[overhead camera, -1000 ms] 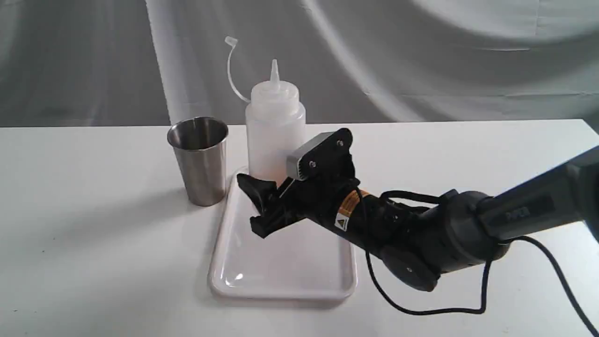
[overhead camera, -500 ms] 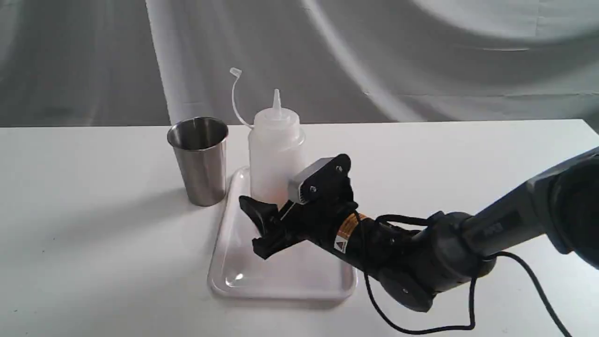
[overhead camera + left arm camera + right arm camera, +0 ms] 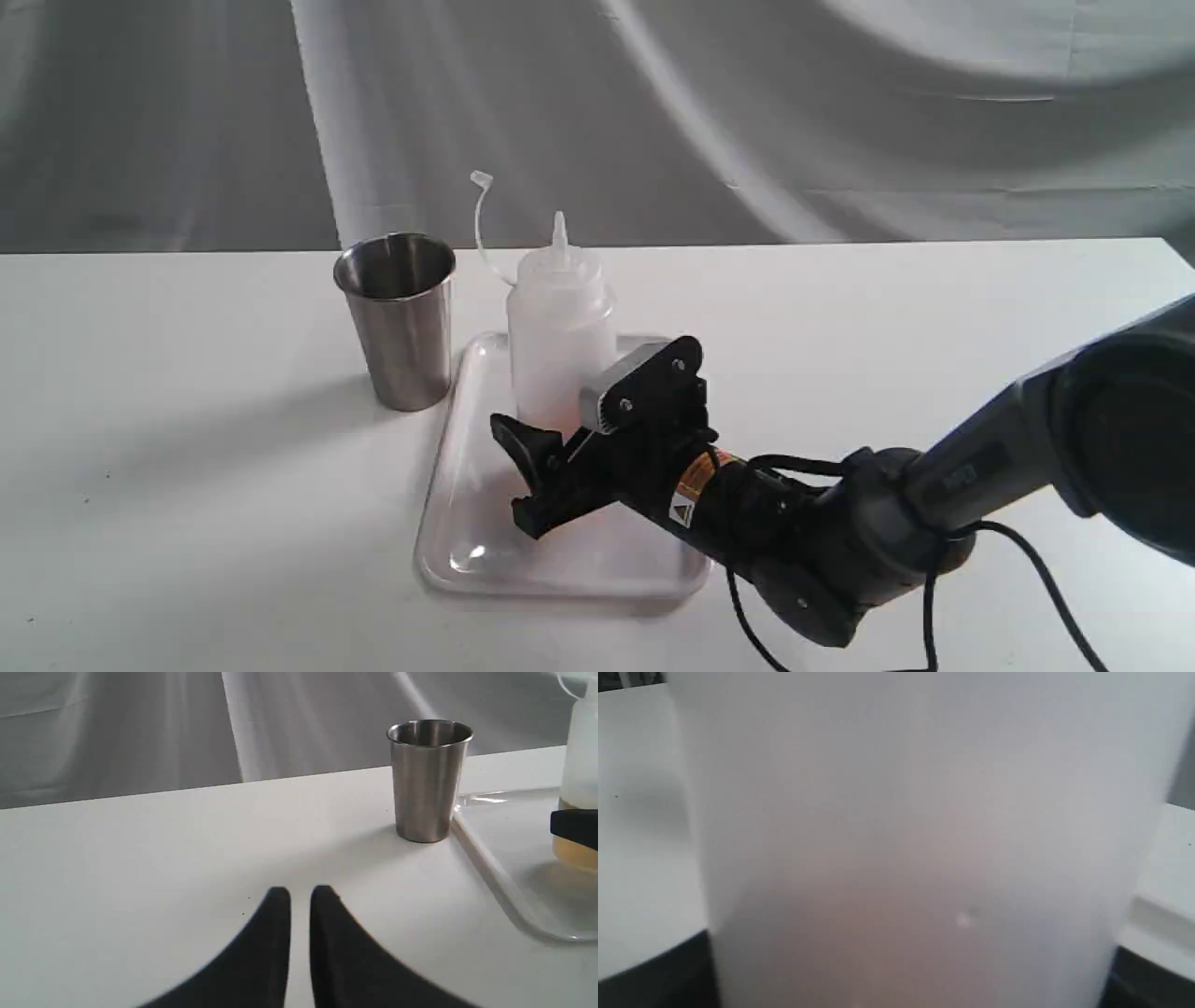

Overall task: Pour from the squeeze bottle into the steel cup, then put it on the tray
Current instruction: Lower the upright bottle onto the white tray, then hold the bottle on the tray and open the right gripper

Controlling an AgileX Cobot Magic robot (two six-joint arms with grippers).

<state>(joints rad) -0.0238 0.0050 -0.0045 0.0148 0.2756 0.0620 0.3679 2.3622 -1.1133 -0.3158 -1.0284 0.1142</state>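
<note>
Reaches in from the right with the right arm (image 3: 934, 485), forearm sloping down to a wrist held low over the tray (image 3: 448, 523). Grips the bottle (image 3: 560, 327) near its base with the right jaws: one black finger (image 3: 530, 453) hooked round the side toward the cup (image 3: 397, 327), the other hidden behind the grey camera housing (image 3: 639, 387) on the wrist. Holds the bottle upright over the far half of the tray, nozzle up, cap strap curling toward the cup, a little amber liquid in the bottom. Cannot tell whether the base rests on the tray or hangs just above it (shadow lies close beneath it in the left wrist view). Fills the right wrist view with blurred whitish plastic. Sets the left jaws high over the counter (image 3: 140, 858), pointed left of the cup, nearly closed with only a thin slit between the black fingers (image 3: 275, 942) and nothing in them. Carries on the right wrist an orange band and a white sticker (image 3: 681, 511) with a black warning triangle; print too small to read. Shows faint raised lettering on the forearm, not legible either. Has the cup standing on the counter just beside the tray's far left corner, close to the bottle but apart from it. Trails a black cable (image 3: 1069, 607) from the arm. Covers the tray's near right part with the wrist. Hangs grey cloth (image 3: 747, 121) behind everything.
</note>
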